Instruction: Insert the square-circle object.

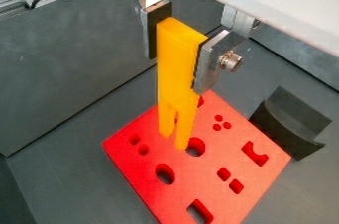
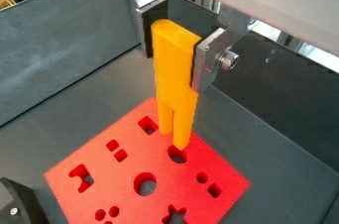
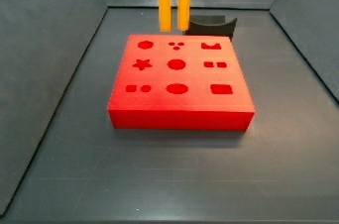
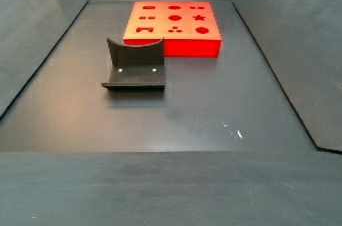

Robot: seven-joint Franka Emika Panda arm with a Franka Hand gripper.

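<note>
1. The square-circle object (image 1: 176, 74) hangs upright above the red block (image 1: 146, 173), prongs down, apart from the block's top in a side view (image 3: 173, 0).
2. The gripper (image 2: 175, 38) is above the red block, its silver fingers (image 2: 212, 57) closed against the bar's upper part, gripping it.
3. The red block's shaped holes are all empty; no writing is readable on it.
4. The fixture (image 4: 134, 66) stands near the red block (image 4: 174, 28), not touching it.

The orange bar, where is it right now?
The orange bar is held upright in the pincer, prongs down, hanging above the red block. In a side view its two prongs hang above the block's far edge, beside the dark curved piece.
</note>
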